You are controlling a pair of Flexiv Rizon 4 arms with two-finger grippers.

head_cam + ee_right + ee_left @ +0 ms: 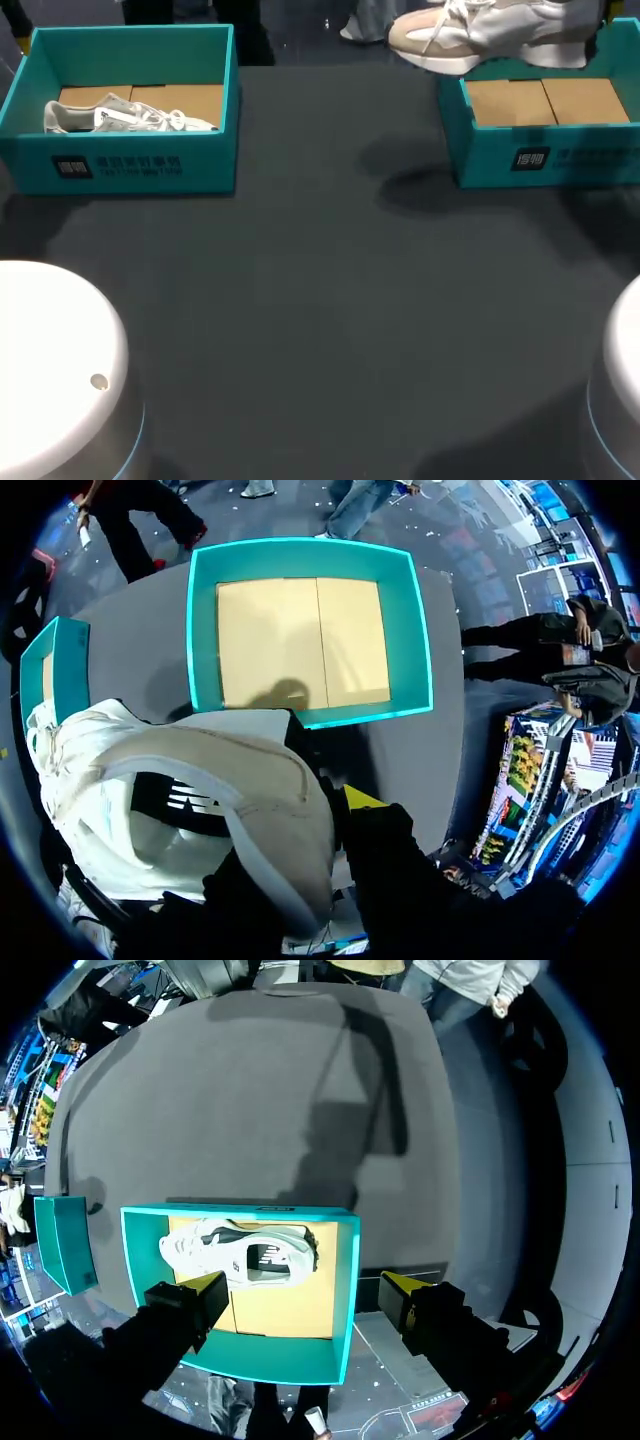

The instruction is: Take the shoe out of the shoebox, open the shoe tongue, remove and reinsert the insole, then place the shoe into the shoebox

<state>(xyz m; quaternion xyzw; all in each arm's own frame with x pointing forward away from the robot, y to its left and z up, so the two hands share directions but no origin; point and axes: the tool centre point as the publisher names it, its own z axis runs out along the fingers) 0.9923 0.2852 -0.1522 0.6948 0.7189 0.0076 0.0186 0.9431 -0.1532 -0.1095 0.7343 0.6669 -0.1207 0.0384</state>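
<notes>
Your right gripper [285, 815] holds the beige shoe [480, 35] up off the table [320, 320]. Only 1 yellow fingertip [362, 798] shows, right against the shoe's edge, and the shoe hides the other. In the head view that shoe hangs in the air at 1 o'clock, over the back rim of the right box [480, 160]. This box sits at 2 o'clock with its cardboard floor showing. Your left gripper [305, 1288] hangs above the left box [200, 165], which sits at 10 o'clock, well apart from the right one. Its 2 fingers are spread wide and touch nothing. Below them the white shoe [120, 117] stands upright on that box's cardboard floor, along the front wall.
</notes>
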